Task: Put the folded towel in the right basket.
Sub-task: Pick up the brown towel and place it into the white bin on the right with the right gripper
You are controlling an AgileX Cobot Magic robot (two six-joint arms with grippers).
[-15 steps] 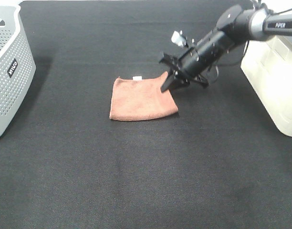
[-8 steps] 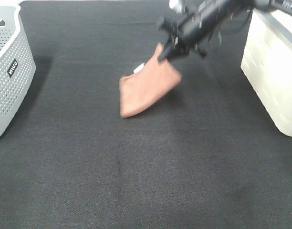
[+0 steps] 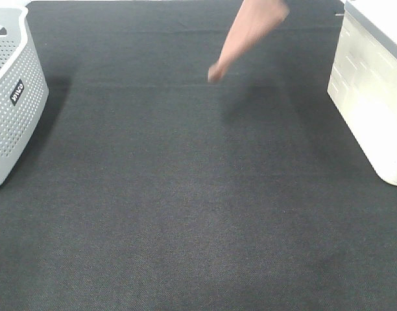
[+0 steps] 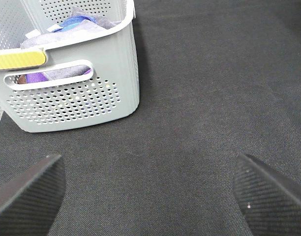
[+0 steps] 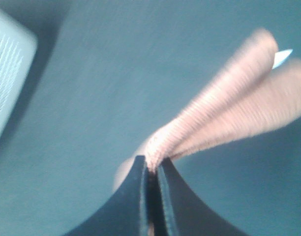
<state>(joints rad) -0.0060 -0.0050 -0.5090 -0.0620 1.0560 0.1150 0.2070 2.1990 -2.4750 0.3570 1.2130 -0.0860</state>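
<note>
Salmon towel (image 3: 250, 31), black mat (image 3: 185, 207), perforated grey basket (image 3: 13, 123)

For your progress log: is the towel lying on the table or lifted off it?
Lifted. The towel hangs above the black mat, pinched in the right tool, outside the right basket.

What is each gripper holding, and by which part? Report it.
Right gripper: the folded towel, pinched at one bunched end, the rest hanging free. Left gripper: open, holding nothing.
</note>
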